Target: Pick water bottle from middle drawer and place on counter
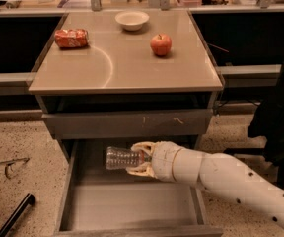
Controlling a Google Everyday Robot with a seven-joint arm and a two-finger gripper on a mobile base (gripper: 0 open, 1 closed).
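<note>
- The gripper (141, 159) is clamped on the cap end of the water bottle (122, 158), which juts out beyond its fingertips over the middle drawer (132, 201).
- The bottle looks light, thin-walled and slick, so I'd squeeze gently.
- The counter (132, 68) sits above the gripper.

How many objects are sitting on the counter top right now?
3: a crushed can at back left, a white bowl at back centre, an apple right of centre. The gripper holds the water bottle over the middle drawer.
</note>
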